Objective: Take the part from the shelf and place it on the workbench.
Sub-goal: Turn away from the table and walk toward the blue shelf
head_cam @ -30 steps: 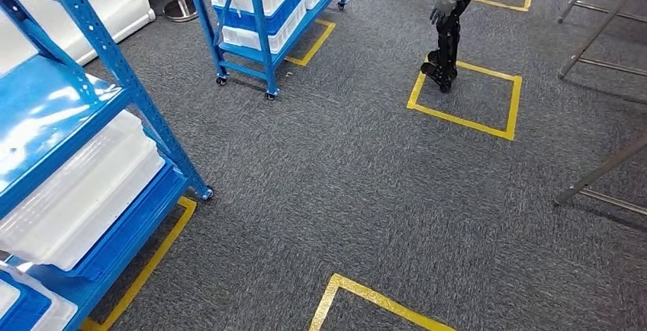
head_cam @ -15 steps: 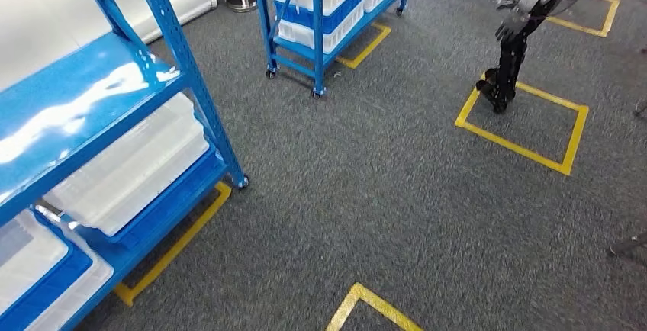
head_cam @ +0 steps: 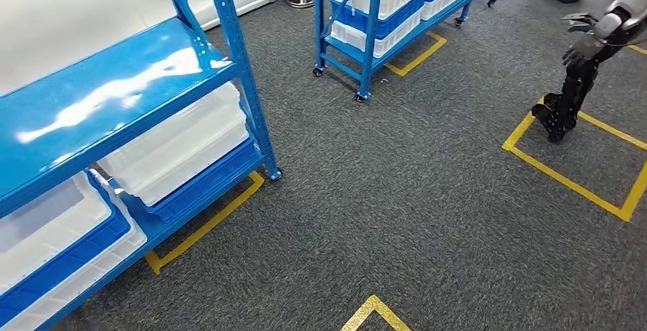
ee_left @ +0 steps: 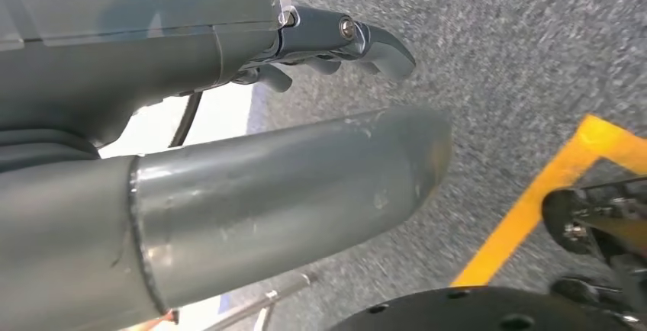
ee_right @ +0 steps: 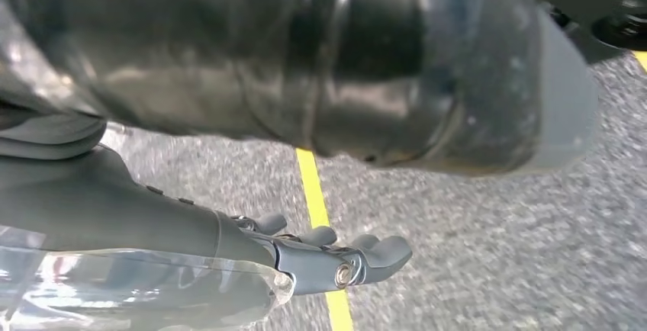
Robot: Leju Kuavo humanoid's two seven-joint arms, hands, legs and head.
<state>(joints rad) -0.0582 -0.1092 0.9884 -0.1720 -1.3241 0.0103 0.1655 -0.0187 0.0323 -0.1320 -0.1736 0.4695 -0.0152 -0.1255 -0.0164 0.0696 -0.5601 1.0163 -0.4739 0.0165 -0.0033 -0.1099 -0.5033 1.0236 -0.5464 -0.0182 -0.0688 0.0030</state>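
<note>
Camera swung toward blue shelf (head_cam: 114, 110); approach step. Left hand (ee_left: 336, 41) and right hand (ee_right: 336, 258) empty, fingers apart. Next: face the shelf, locate part.

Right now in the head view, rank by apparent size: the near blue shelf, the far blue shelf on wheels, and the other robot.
1. Near blue shelf, largest, though closeness inflates it.
2. Far blue shelf.
3. Other robot, smallest, partly cut off at the edge.

The left hand (ee_left: 305, 117) is all grey: a thick, smooth thumb (ee_left: 290, 194) with small scuffs, darker slim fingers (ee_left: 374, 41) hinged on a silver screw, and a black cable looping behind. The right hand (ee_right: 320, 194) matches, with a glossy dark cover, a clear plastic shell and a bright screw.
</note>
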